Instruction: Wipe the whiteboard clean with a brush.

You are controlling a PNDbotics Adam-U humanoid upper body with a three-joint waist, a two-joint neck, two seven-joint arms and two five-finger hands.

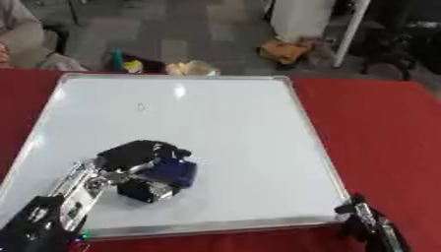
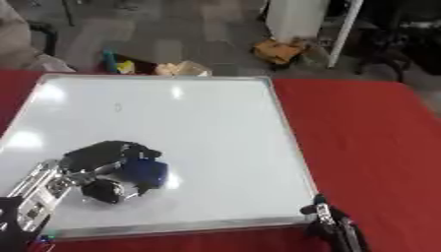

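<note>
A white whiteboard with a silver frame lies flat on the red table. A small faint mark shows on its upper left area. My left hand comes in from the lower left, its fingers curled round a blue brush that rests on the board's lower left part. My right hand shows at the lower right, at the board's bottom right corner, fingers curled.
The red table stretches to the right of the board. Beyond the far edge is a grey floor with bags and clutter and a white post. A person's sleeve sits at the upper left.
</note>
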